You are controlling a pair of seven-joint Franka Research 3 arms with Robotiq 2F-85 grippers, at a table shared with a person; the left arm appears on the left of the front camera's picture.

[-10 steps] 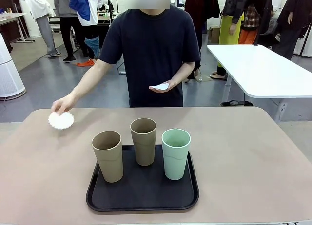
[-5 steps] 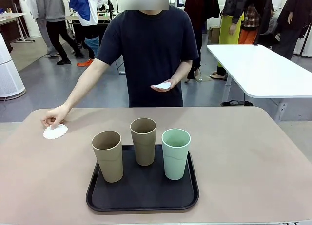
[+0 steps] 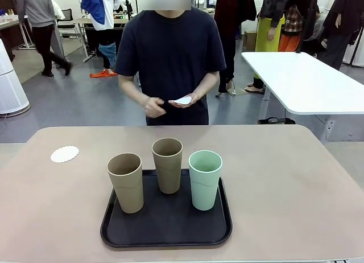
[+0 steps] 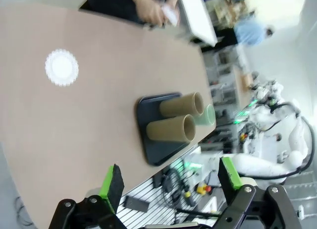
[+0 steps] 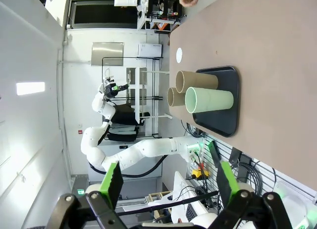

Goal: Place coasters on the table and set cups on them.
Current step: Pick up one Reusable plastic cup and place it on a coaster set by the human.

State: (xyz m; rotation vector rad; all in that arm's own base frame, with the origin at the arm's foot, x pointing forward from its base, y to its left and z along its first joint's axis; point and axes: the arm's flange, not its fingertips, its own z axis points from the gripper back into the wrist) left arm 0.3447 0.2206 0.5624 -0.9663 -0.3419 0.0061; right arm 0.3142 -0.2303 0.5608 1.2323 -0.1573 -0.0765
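One white lacy coaster (image 3: 65, 154) lies flat on the tan table (image 3: 284, 177) at the far left; it also shows as a coaster (image 4: 61, 67) in the left wrist view. The person holds more white coasters (image 3: 183, 100) in one hand at chest height, the other hand (image 3: 153, 107) beside it. Two tan-brown cups (image 3: 125, 182) (image 3: 168, 164) and a mint green cup (image 3: 205, 179) stand upright on the black tray (image 3: 166, 229). My left gripper (image 4: 171, 179) is open, well back from the tray (image 4: 151, 140). My right gripper (image 5: 166, 182) is open, off the table's side with the mint cup (image 5: 210, 99) ahead.
A white table (image 3: 307, 83) stands behind at the right. People walk in the background. Broad bare tabletop lies left and right of the tray.
The person laid a coaster on the table at the far left, let it go and drew that hand back to the chest. The cups and both grippers stayed still.
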